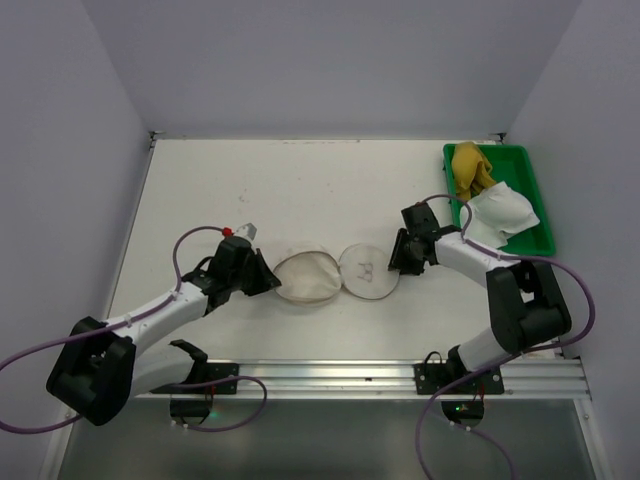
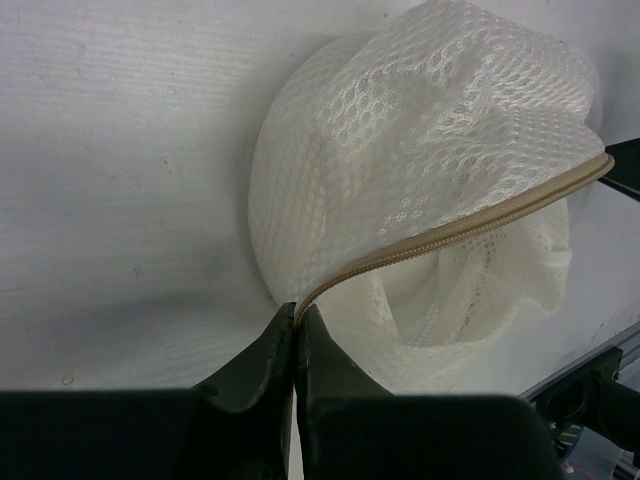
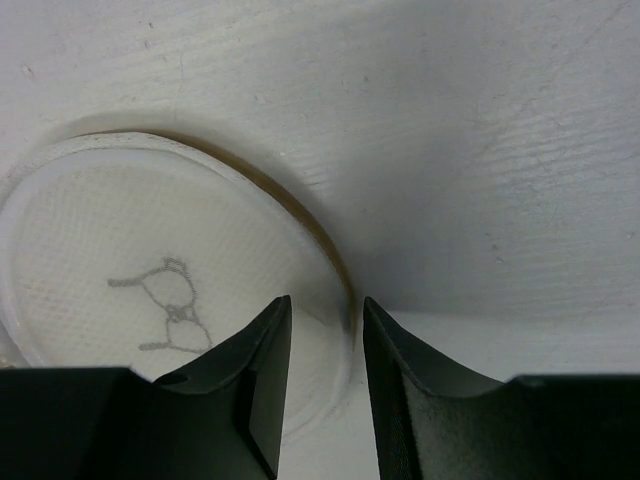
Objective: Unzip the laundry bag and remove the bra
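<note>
The bag (image 1: 335,275) lies unzipped in the lower middle of the top view, folded out into two rounds that touch: a mesh dome (image 1: 308,278) on the left and a flat disc (image 1: 368,270) with the small bra mark on the right. The left claw (image 1: 270,281) sits at the dome's left edge with its tips pressed together, clamped on the end of the tan zip (image 2: 450,235), which runs up and right from the pinch in the left wrist view. The right claw (image 1: 395,260) is at the disc's right edge. Its jaws stand a little apart, one over the disc and one over bare bench, with the stiff rim in the gap between them.

The bra (image 1: 470,170) is out of the bag, bunched in the top end of the green tray (image 1: 512,165) at the upper right, with a white cloth (image 1: 502,214) just below it in the same tray. The tray sits close to the bench's right edge and well apart from the bag.

The bench (image 1: 300,190) is open above the bag up to the back wall, but taken up by the left arm to the left. Below the bag, a narrow strip of bench runs to the metal rail (image 1: 400,372).
</note>
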### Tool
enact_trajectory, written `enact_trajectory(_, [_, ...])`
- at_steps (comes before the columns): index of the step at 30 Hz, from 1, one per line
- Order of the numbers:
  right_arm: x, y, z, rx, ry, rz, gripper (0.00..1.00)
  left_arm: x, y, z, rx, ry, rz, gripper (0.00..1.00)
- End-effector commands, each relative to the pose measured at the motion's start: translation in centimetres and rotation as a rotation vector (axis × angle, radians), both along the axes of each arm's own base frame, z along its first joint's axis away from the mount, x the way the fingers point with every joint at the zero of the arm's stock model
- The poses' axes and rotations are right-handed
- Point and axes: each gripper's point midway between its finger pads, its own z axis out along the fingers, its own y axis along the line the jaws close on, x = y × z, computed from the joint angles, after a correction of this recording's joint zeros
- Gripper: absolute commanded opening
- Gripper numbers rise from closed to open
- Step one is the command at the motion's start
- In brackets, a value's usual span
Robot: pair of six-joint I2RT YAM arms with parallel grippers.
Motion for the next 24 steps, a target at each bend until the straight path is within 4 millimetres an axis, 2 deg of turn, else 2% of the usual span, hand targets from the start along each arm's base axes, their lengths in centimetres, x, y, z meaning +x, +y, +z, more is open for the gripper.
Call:
enact_trajectory(1, [0.6, 1.1, 1.0, 0.044, 0.003, 0.019, 0.38, 1.7, -0.2, 2.6, -0.009, -0.078, 0.004, 0.04])
enact_trajectory(5, [0.4, 2.5, 0.7, 0.102, 0.032, 0.032, 0.37, 2.0, 1.0, 3.3, 0.032, -0.097, 0.042, 0.03])
enact_trajectory(9, [0.3, 3.8, 0.1, 0.09, 0.045, 0.054, 0.33, 1.4, 2.1, 2.5, 0.067, -0.072, 0.048, 0.02])
enact_trajectory(12, [0.5, 4.0, -0.1, 0.079, 0.048, 0.054, 0.21, 1.0, 2.3, 2.0, 0.067, -0.057, 0.04, 0.02])
enact_trajectory(13, [0.6, 3.6, -0.1, 0.062, 0.046, 0.045, 0.09, 0.9, 2.2, 1.9, 0.065, -0.057, 0.038, 0.02])
enact_trajectory(15, [0.7, 3.0, 0.9, 0.043, 0.008, 0.025, 0.0, 0.9, 2.2, 1.9, 0.064, -0.054, 0.036, 0.02])
enact_trajectory(16, [0.7, 1.9, 1.3, -0.013, -0.017, -0.001, 0.0, 0.9, 2.2, 1.7, 0.069, -0.047, 0.035, 0.02])
enact_trajectory(17, [0.9, 1.6, 2.2, -0.033, -0.046, -0.002, 0.0, 1.0, 2.2, 1.7, 0.069, -0.045, 0.036, 0.02])
enact_trajectory(18, [1.3, 1.4, 4.1, -0.042, -0.102, -0.003, 0.0, 1.1, 2.1, 1.8, 0.066, -0.05, 0.036, 0.01])
enact_trajectory(19, [0.8, 0.8, 4.7, -0.073, -0.098, -0.002, 0.0, 1.3, 2.0, 1.7, 0.066, -0.047, 0.035, 0.01])
enact_trajectory(21, [1.6, 0.4, 7.9, -0.132, -0.185, 0.01, 0.0, 1.8, 1.3, 2.1, 0.046, -0.058, 0.018, 0.0])
enact_trajectory(22, [1.6, 0.4, 9.3, -0.174, -0.212, 0.017, 0.0, 1.8, 1.1, 1.7, 0.048, -0.04, 0.007, 0.0])
enact_trajectory(24, [1.6, 0.6, 10.9, -0.199, -0.247, 0.028, 0.0, 2.3, 0.0, 2.2, 0.021, -0.045, -0.027, 0.0])
